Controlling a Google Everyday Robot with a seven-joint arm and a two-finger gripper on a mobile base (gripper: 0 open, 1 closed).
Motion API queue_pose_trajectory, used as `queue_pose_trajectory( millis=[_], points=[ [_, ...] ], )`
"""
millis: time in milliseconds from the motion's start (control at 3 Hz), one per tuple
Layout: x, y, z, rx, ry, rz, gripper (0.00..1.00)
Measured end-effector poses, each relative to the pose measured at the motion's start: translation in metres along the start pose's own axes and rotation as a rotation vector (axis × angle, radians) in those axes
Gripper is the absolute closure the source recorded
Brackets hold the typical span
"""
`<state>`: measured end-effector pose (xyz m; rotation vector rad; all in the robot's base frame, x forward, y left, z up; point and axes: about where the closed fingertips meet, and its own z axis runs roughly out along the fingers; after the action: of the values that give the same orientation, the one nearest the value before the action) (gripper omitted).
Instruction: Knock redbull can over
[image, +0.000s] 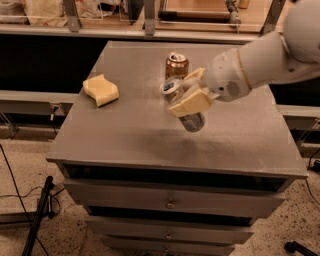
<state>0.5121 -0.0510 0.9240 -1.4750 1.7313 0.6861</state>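
Note:
The redbull can (192, 121), slim and silver with blue panels, is tilted with its top toward the upper left, over the middle of the grey table (120, 135). My gripper (182, 95) comes in from the right on a white arm, and its cream fingers (192, 103) are closed around the can's middle. The can's lower end hangs above the tabletop. A faint shadow lies under it.
A shorter gold-brown soda can (176, 64) stands upright just behind the gripper. A yellow sponge (100, 90) lies at the left of the table. Drawers run below the front edge. A rail and shelf run behind the table. Cables and a stand are on the floor at left.

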Motion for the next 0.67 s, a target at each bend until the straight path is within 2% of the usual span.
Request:
queue_pose_trajectory(
  millis=[333, 667],
  points=[
    [-0.015, 0.005, 0.043, -0.08, 0.182, -0.092, 1.0],
    [-0.029, 0.017, 0.083, -0.14, 0.358, -0.222, 1.0]
  ],
)
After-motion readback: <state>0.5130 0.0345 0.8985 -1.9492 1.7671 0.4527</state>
